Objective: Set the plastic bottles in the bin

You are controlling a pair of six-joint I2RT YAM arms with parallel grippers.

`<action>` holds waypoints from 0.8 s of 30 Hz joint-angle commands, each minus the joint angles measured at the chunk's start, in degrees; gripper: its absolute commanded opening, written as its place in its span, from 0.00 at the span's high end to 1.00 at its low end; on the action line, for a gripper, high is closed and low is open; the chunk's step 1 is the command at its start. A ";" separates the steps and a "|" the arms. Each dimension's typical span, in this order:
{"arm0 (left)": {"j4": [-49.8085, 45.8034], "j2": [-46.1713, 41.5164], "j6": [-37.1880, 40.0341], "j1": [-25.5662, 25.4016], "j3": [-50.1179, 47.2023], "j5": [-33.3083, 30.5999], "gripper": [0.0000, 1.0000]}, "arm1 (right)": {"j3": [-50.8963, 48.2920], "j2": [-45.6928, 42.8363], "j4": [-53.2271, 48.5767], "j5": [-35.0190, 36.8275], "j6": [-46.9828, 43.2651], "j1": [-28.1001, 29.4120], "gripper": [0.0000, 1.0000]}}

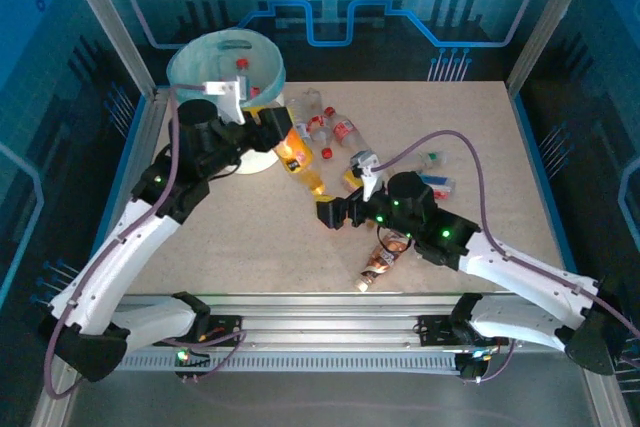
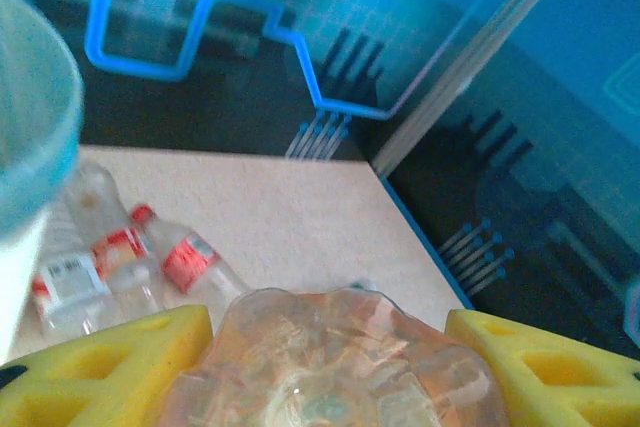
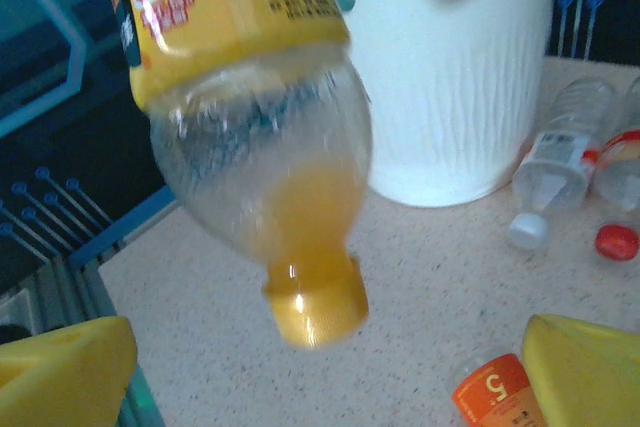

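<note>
- The bin (image 1: 200, 52), white with a pale blue liner, stands at the far left of the table. A red cap shows inside it.
- My left pincer (image 2: 325, 375) is clenched on the base of the orange bottle (image 1: 297, 154), just right of the bin. The bottle hangs tilted, cap down.
- Its label is yellow with red and white characters and fine dark print, and I cannot read any of it.
- My right pincer (image 3: 325, 382) stands wide open with nothing in it. It sits just on the near side of the bottle's gold cap (image 3: 315, 309), not touching it.
- An orange label (image 3: 497, 394) with a white "5" lies beside one of my right fingers.
- Loose bottles (image 1: 328, 127) lie right of the bin, clear with red labels. One has a white label with a barcode, and the print is too small to read.
- A brown bottle (image 1: 383, 259) lies at the near edge, beside my right arm.
</note>
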 commanded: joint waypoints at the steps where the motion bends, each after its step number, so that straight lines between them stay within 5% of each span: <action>1: 2.19 -0.42 4.17 1.91 3.61 -4.80 0.49 | -0.87 -1.85 -1.20 5.01 0.36 0.68 0.00; 14: 0.88 12.80 11.46 14.77 27.03 -8.51 0.51 | 3.76 0.96 -4.23 5.24 -0.56 0.68 0.00; 24: -0.94 28.08 17.48 19.35 37.65 -10.54 0.53 | 14.21 6.65 -8.88 4.92 2.42 0.76 0.01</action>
